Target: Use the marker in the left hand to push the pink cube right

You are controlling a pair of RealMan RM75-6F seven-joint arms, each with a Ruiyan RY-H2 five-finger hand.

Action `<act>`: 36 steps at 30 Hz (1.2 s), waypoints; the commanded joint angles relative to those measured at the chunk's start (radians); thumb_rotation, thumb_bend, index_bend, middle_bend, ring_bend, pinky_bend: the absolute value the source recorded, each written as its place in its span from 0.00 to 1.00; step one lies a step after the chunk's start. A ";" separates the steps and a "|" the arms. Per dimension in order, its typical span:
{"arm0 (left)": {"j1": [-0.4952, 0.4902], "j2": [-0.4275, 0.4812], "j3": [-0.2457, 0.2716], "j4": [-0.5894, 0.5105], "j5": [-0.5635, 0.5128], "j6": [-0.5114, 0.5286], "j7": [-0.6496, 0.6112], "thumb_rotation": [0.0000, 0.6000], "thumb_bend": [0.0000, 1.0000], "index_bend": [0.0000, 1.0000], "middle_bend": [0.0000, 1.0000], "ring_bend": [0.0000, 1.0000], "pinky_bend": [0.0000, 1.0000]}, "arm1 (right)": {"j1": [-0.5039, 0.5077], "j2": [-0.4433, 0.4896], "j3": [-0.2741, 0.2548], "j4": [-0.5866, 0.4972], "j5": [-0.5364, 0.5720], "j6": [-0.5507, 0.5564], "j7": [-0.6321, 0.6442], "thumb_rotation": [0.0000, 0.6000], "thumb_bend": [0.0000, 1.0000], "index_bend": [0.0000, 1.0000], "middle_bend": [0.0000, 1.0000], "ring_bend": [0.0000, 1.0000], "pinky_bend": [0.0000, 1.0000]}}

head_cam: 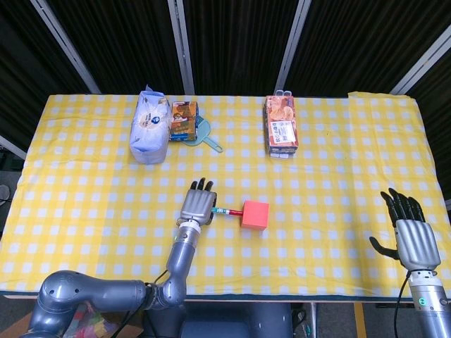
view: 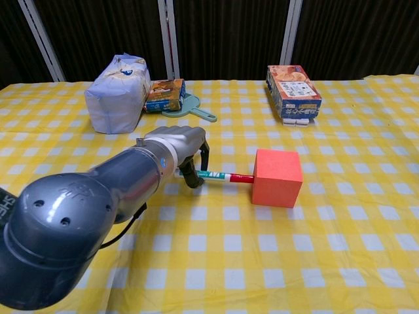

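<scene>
We held the slim green-and-white marker with the red tip (view: pixel 221 176) in our grey metal left hand (head_cam: pixel 197 205), fingers curled round its barrel, its tip touching the left face of the pink cube (head_cam: pixel 254 215), which sat near the middle of the yellow-checked tablecloth (head_cam: pixel 338 162). The push looked under way, with room to the right to carry on. Our right hand (head_cam: pixel 411 236) hovered well apart near the table's right edge, fingers spread and holding nothing.

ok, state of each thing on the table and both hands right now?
left hand: grips the marker
marker: held level, red tip against the pink cube's left face
pink cube: flat on the cloth, slightly turned
right hand: holds nothing, fingers apart
tissue pack: lying, sealed
biscuit box: lying flat, closed
</scene>
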 commanded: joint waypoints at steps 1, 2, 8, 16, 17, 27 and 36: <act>-0.009 -0.011 -0.003 0.003 -0.011 0.005 0.013 1.00 0.56 0.55 0.11 0.00 0.10 | -0.001 0.001 0.000 0.000 -0.001 0.002 0.002 1.00 0.30 0.00 0.00 0.00 0.00; -0.010 -0.011 -0.002 0.000 -0.017 0.010 0.021 1.00 0.56 0.55 0.11 0.00 0.10 | -0.002 0.001 0.000 0.000 -0.001 0.003 0.002 1.00 0.30 0.00 0.00 0.00 0.00; 0.000 0.019 0.009 -0.045 -0.040 0.039 0.054 1.00 0.56 0.55 0.11 0.00 0.10 | -0.005 0.001 -0.001 -0.001 -0.002 0.009 -0.001 1.00 0.30 0.00 0.00 0.00 0.00; -0.004 0.025 0.003 -0.066 -0.036 0.039 0.043 1.00 0.56 0.55 0.11 0.00 0.10 | -0.005 -0.001 0.000 -0.004 0.000 0.009 -0.006 1.00 0.30 0.00 0.00 0.00 0.00; -0.007 0.020 0.000 -0.062 -0.038 0.037 0.040 1.00 0.56 0.55 0.11 0.00 0.10 | -0.006 0.000 0.000 -0.004 0.000 0.008 -0.005 1.00 0.30 0.00 0.00 0.00 0.00; -0.085 -0.054 -0.053 0.034 -0.051 0.005 0.052 1.00 0.56 0.55 0.11 0.00 0.10 | -0.005 0.005 0.003 -0.006 0.009 0.001 0.007 1.00 0.30 0.00 0.00 0.00 0.00; -0.185 -0.139 -0.104 0.139 -0.074 -0.026 0.094 1.00 0.56 0.55 0.11 0.00 0.10 | -0.007 0.008 0.004 -0.006 0.009 0.002 0.014 1.00 0.30 0.00 0.00 0.00 0.00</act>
